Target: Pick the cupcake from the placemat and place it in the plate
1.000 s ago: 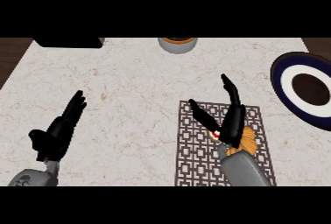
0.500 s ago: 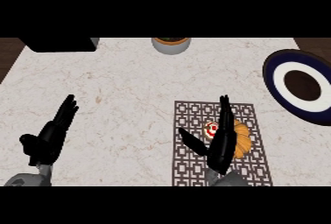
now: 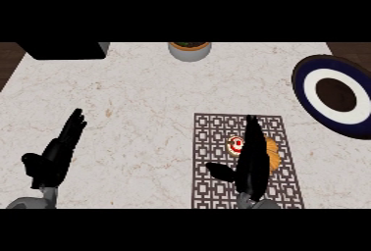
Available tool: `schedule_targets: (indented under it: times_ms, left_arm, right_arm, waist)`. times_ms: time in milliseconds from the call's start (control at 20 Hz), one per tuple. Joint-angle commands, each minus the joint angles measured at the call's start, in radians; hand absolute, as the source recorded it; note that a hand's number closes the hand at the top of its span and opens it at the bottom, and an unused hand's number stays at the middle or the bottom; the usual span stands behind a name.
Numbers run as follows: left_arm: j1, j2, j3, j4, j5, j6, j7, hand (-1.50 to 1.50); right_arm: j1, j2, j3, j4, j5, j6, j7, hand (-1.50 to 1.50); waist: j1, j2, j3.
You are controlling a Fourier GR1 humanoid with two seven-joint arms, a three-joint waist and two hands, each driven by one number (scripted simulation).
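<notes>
Fingers (image 3: 252,132) of the right hand (image 3: 249,169) are straight and pressed together, pointing up the view, with the thumb (image 3: 217,170) splayed out to the left; nothing is clasped. One second ago we logged these fingers fanned apart in a V, and half a second ago already closed up into the present blade shape. Since that last frame the hand has slid slightly down the view. It lies across the middle of the cupcake (image 3: 235,145), so we see white frosting with a red mark on its left and orange wrapper on its right. We cannot tell whether the hand touches the cupcake or hangs above it. The cupcake sits where it did before, on the upper middle of the patterned placemat (image 3: 214,128). The navy-rimmed plate (image 3: 307,84) stands well apart at the right edge of the marble counter (image 3: 145,98), holding nothing. The left hand (image 3: 52,159) rests open at lower left, fingers straight and together, a touch lower than before. A small pot (image 3: 190,50) and a black box (image 3: 62,50) stay at the far edge.
</notes>
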Motion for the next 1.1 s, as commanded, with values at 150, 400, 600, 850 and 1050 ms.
schedule_targets:
  times_ms: [150, 400, 600, 850, 1050]
  left_arm:
    - [-0.006, 0.007, 0.017, -0.044, 0.0, -0.012, 0.031, 0.0]
    - [-0.025, -0.017, 0.011, 0.0, -0.022, -0.032, 0.009, 0.0]
    - [-0.058, 0.015, 0.056, 0.007, 0.005, -0.056, 0.037, 0.0]
    - [-0.018, -0.035, 0.028, -0.003, -0.041, -0.04, 0.015, 0.0]
    - [-0.003, -0.054, 0.041, 0.028, -0.058, -0.059, -0.024, 0.0]
  right_arm:
    - [-0.036, 0.004, 0.01, -0.217, 0.046, 0.349, 0.34, -1.5]
    - [-0.062, 0.004, 0.029, -0.241, 0.065, 0.43, 0.468, -1.5]
    - [-0.07, 0.004, -0.011, -0.197, 0.034, 0.547, 0.447, -1.5]
    - [0.0, 0.004, -0.052, -0.214, -0.001, 0.559, 0.374, -1.5]
    - [-0.054, 0.004, -0.069, -0.129, -0.024, 0.488, 0.378, -1.5]
  waist:
    - [0.024, 0.008, 0.005]
    - [0.025, 0.01, 0.005]
    - [0.028, 0.012, 0.005]
    - [0.024, 0.011, 0.006]
    - [0.027, 0.012, 0.006]
